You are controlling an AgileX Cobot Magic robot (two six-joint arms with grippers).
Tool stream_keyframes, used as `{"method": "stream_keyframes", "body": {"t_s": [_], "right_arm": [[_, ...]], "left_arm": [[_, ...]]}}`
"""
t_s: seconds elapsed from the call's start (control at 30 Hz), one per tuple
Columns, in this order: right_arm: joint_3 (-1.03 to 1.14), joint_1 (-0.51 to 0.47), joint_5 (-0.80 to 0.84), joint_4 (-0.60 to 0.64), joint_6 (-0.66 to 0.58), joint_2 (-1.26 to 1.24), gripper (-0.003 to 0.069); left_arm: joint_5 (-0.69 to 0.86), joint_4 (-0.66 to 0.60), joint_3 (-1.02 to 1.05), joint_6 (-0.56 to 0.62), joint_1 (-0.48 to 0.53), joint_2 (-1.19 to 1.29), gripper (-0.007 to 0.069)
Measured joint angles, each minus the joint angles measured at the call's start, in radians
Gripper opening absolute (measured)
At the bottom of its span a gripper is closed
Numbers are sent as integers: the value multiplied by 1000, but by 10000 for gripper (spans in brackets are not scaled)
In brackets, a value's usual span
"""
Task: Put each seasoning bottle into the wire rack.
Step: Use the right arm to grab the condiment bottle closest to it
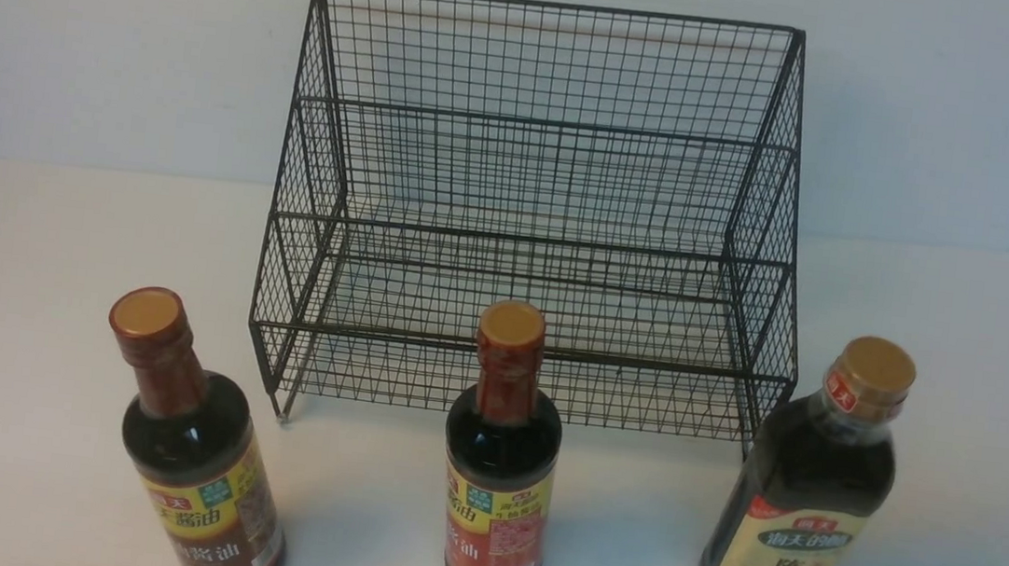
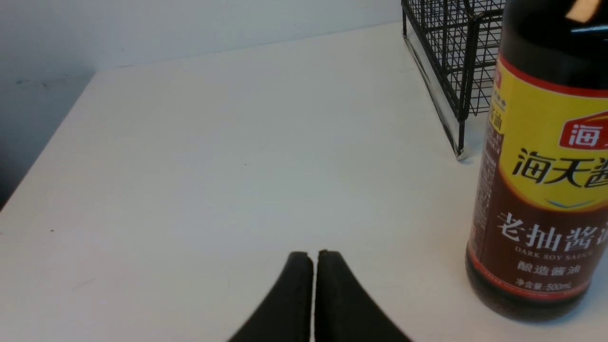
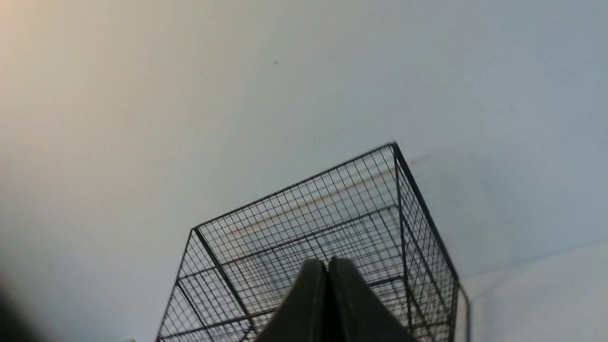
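I see a white table with a matte top. A black wire rack stands on its small feet at the back centre. Three bottles stand upright on the table in a row in front of it, well apart from each other: dark soy sauce bottle at left, slim red-necked bottle in the centre, and cream-label bottle at right, near the rack's right front corner.
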Motion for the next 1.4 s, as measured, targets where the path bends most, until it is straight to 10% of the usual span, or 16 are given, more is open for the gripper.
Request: {"method": "stream_keyframes", "body": {"t_s": [0.27,0.6,0.8,1.13,1.4], "right_arm": [[-345,0,446,-290,-7,393,123],[-557,13,621,-113,-182,869,478],[-610,53,608,-108,-198,1044,564],[-610,151,508,-119,-270,1148,537],[-648,154,534,-225,-285,1144,330]], "left_arm": [[0,1,0,0,0,0,-5],[0,1,0,0,0,0,-5],[0,1,0,0,0,0,-5],[0,1,0,0,0,0,-5],[0,2,0,0,0,0,-5]]}}
